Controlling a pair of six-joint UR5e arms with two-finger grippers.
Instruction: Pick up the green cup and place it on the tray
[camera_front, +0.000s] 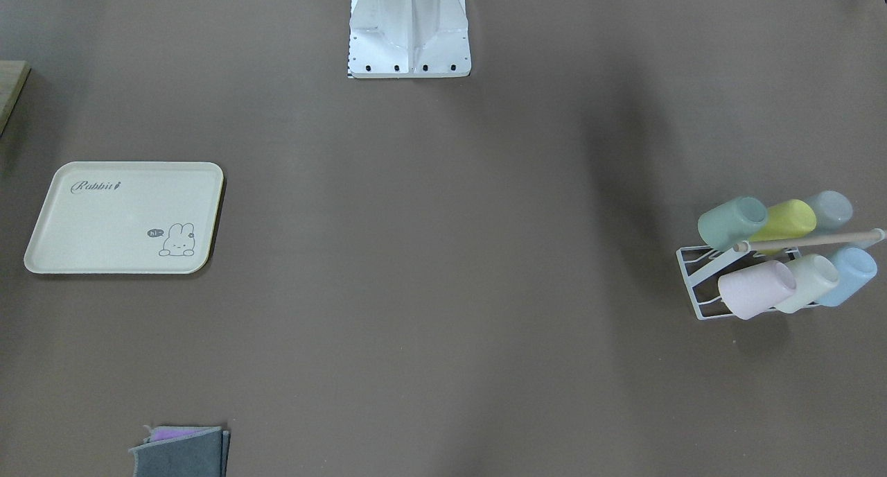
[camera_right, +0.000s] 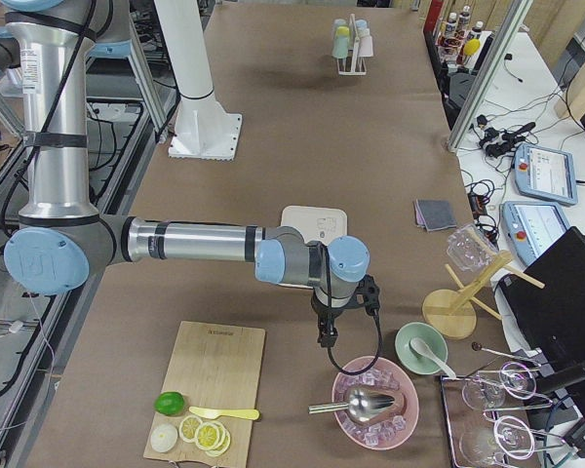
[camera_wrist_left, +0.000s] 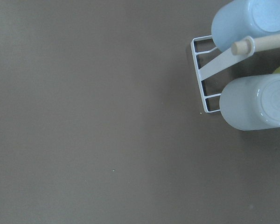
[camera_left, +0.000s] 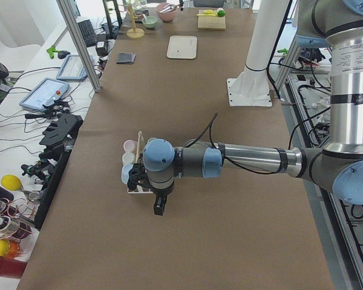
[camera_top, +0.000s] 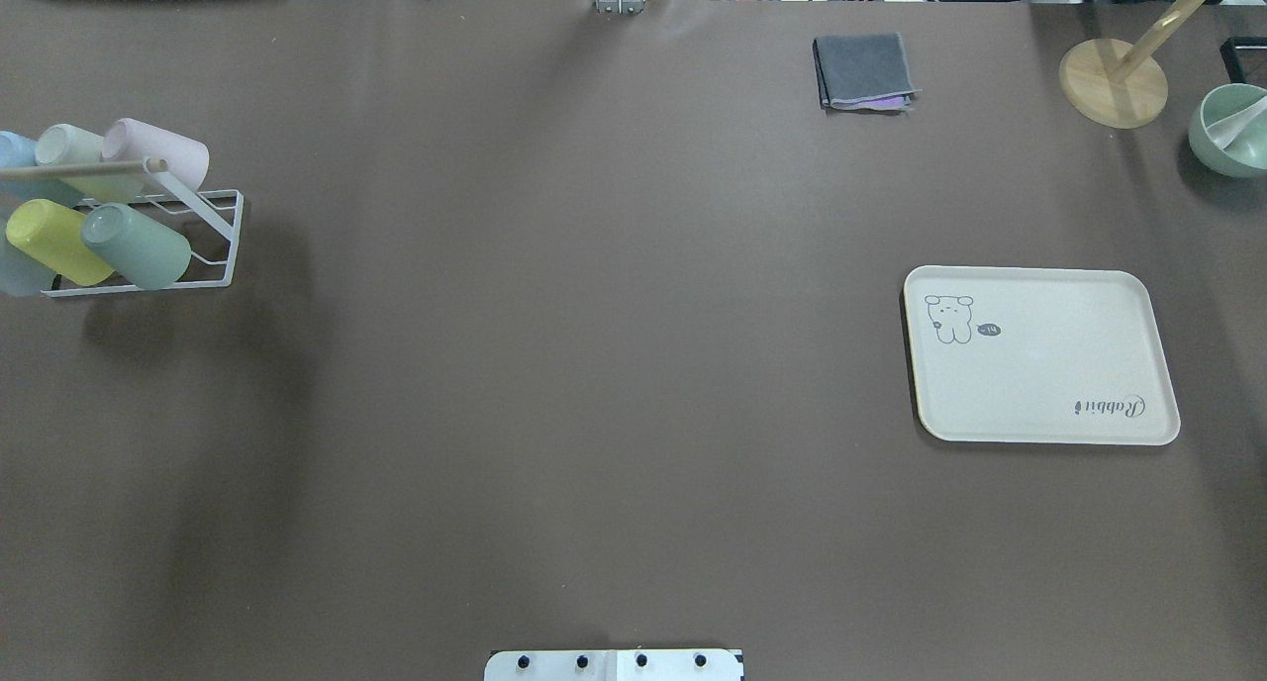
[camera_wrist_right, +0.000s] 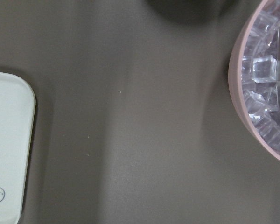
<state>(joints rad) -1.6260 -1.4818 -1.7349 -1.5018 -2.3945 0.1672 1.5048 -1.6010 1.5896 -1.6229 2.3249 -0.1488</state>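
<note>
The green cup (camera_front: 731,222) sits on the rack (camera_front: 710,265) — near the left gripper (camera_left: 159,208)

The table (camera_front: 443,290) has a plain, dull brown cover. The tray (camera_front: 125,217) is cream, with grey "Rabbit" script and a small grey bunny drawing. On the white wire rack (camera_front: 708,272), the green cup (camera_front: 731,222) is a muted sage. The others are a yellow cup (camera_front: 790,218), a grey-blue cup (camera_front: 829,210), a pale pink cup (camera_front: 755,290), a cream-mint cup (camera_front: 807,283) and a light blue cup (camera_front: 852,274). The folded cloth (camera_front: 183,453) is dark grey with a purple edge.
</note>
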